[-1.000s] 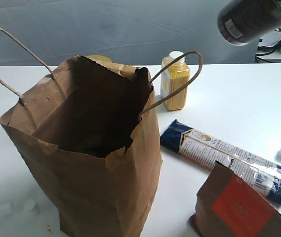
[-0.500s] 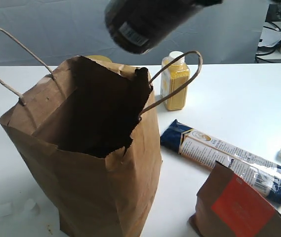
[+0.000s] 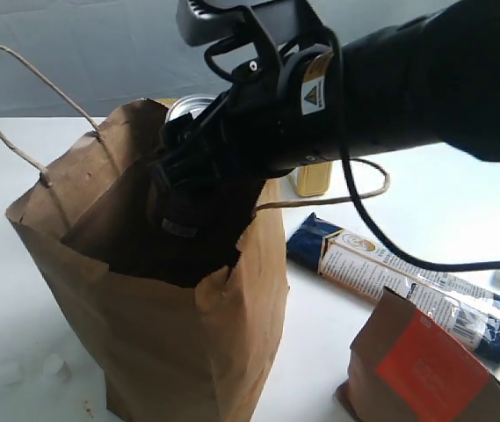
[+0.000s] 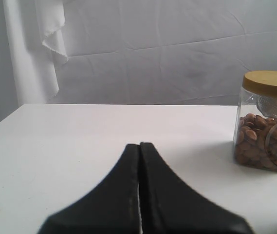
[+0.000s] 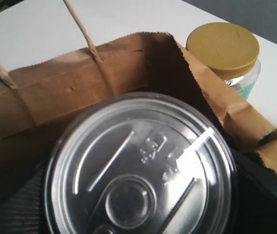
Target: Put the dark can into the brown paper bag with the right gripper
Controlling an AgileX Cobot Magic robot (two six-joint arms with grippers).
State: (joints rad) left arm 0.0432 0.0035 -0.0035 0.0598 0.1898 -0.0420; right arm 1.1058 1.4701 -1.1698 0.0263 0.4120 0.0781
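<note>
We noted the right claw (image 3: 199,163) gripping the dark can (image 3: 179,221) inside the brown paper bag (image 3: 153,343); the rim just beside the claw could snag, toppling the bag.

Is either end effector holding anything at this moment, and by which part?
The right end effector grips the dark can by its sides, silver lid uncovered, in the mouth of the brown paper bag. The left end effector holds nothing.

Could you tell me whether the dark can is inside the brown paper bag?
Partly in: held by the right gripper, the dark can dips into the brown paper bag, lid above the rim.
</note>
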